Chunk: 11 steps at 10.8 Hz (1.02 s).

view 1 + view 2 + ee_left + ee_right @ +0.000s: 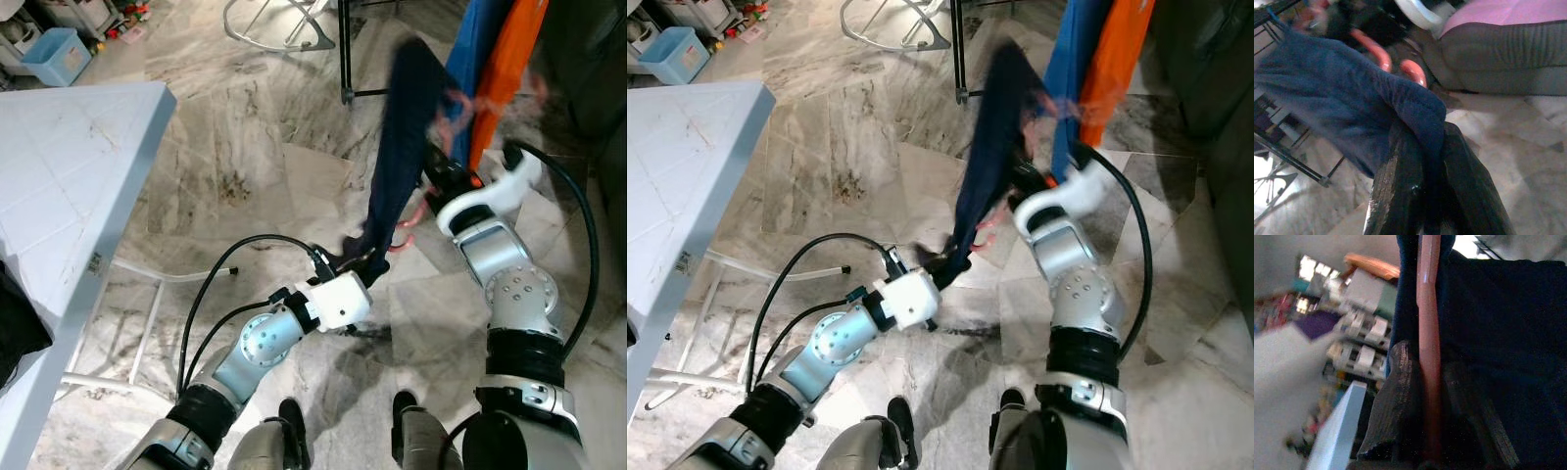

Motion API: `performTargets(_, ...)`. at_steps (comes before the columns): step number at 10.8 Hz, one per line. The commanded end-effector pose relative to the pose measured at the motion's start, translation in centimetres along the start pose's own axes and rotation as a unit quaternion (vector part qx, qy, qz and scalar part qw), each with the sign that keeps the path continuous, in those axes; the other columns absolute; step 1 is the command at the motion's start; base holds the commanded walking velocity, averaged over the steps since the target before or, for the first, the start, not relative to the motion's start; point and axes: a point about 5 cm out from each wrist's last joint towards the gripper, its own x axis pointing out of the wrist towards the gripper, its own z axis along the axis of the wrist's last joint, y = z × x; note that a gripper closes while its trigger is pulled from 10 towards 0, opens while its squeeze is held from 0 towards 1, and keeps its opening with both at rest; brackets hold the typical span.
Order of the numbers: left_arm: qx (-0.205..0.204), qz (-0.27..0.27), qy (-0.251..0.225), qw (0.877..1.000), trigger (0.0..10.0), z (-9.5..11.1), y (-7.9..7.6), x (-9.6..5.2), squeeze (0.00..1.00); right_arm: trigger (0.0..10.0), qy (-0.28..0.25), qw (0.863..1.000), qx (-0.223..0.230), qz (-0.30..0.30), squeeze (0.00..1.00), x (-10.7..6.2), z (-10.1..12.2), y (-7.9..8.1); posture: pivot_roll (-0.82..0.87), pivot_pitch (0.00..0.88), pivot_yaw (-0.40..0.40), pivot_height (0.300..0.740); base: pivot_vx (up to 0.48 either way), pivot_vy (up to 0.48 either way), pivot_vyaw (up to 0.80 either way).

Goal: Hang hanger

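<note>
Domestic interior, most likely a living or utility area of a home. The floor (245,147) is polished grey-veined marble tile throughout. A white tiled-top table (69,186) on white metal legs occupies the left of the frame. At upper left, a light blue plastic storage bin (57,54) stands on the floor beside small scattered household items. At top centre stands a black metal garment rack (346,59), with blue and orange garments (495,69) hanging at upper right. The left wrist view shows a grey upholstered sofa (1498,54) with a pink cover.
</note>
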Motion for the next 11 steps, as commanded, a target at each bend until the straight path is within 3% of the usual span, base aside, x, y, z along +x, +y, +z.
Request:
performTargets(1, -0.015, -0.080, 0.031, 0.996, 10.0, -1.3, -3.0, -1.3, 0.00, 10.0, -0.041, 0.996, -0.047, 0.064, 0.00, 0.2, 1.1, 2.7, -0.20, 0.299, 0.162, 0.740, 0.000, 0.000, 0.00)
performTargets(3, -0.015, -0.117, 0.041, 0.992, 10.0, -1.6, -4.5, -1.5, 0.00, 10.0, -0.071, 0.992, -0.095, 0.031, 0.00, 0.6, 1.5, 2.5, -0.21, 0.298, 0.160, 0.740, 0.000, 0.000, 0.00)
performTargets(5, -0.015, -0.108, 0.043, 0.993, 10.0, -1.7, -4.5, -0.7, 0.00, 10.0, -0.074, 0.950, -0.300, 0.046, 0.00, 0.5, 0.9, 3.6, -0.21, 0.293, 0.156, 0.740, 0.000, 0.000, 0.00)
performTargets(8, 0.003, -0.049, 0.086, 0.995, 10.0, -2.7, -3.6, 0.6, 0.00, 10.0, -0.061, 0.925, -0.366, 0.087, 0.00, -0.6, -1.5, 3.9, -0.22, 0.298, 0.150, 0.740, 0.000, 0.000, 0.00)
performTargets(9, -0.017, -0.042, 0.101, 0.994, 10.0, -3.0, -3.7, 0.9, 0.44, 10.0, -0.064, 0.920, -0.374, 0.092, 0.00, -1.1, -1.9, 3.9, -0.23, 0.300, 0.147, 0.740, 0.000, 0.000, 0.00)
performTargets(10, -0.022, -0.038, 0.103, 0.994, 10.0, -3.1, -4.0, 1.1, 1.00, 10.0, -0.065, 0.918, -0.379, 0.098, 0.00, -1.8, -2.5, 3.9, -0.24, 0.302, 0.142, 0.740, 0.000, 0.000, 0.00)
performTargets(11, -0.015, -0.022, 0.106, 0.994, 10.0, -3.3, -4.1, 1.1, 1.00, 10.0, -0.062, 0.916, -0.381, 0.109, 0.00, -2.6, -3.2, 4.1, -0.25, 0.302, 0.137, 0.740, 0.000, 0.000, 0.00)
